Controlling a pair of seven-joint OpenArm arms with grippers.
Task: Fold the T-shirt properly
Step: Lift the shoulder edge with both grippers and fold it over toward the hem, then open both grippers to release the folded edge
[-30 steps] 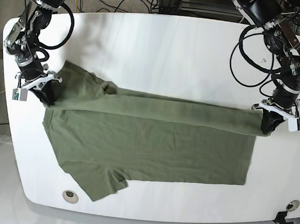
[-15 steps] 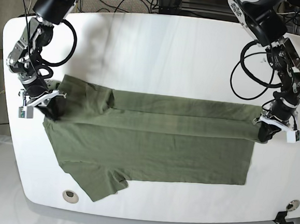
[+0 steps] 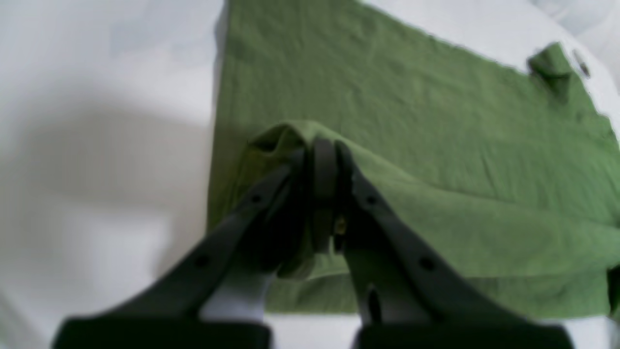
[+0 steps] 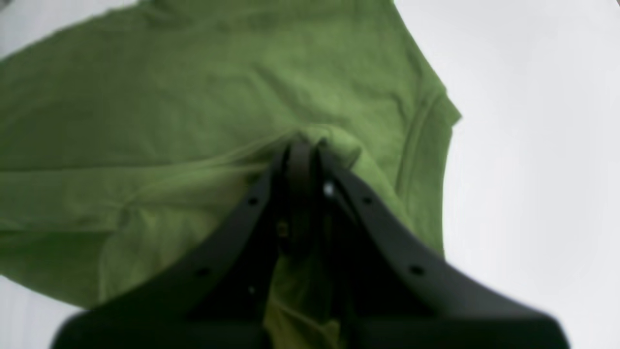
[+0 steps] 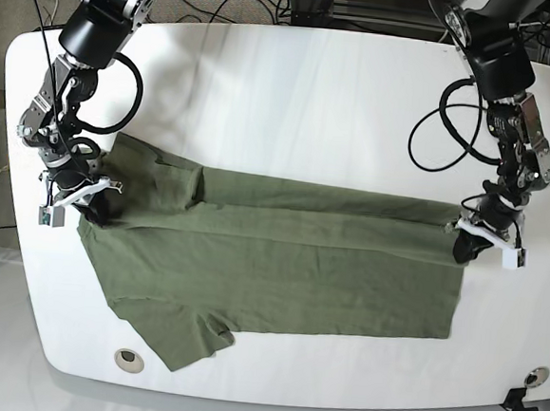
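On white table (image 5: 294, 83), T-shirt (image 5: 280, 263) lies flat, far edge folded over toward the near side. Left gripper (image 5: 464, 249) pinches the fold's hem end; right gripper (image 5: 97, 208) clamps its shoulder end.

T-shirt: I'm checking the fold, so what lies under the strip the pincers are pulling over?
Under the folded-over strip lies more of the olive T-shirt itself, spread on the white table. The shirt beneath the folded cloth is partly covered but can be seen at the edges.
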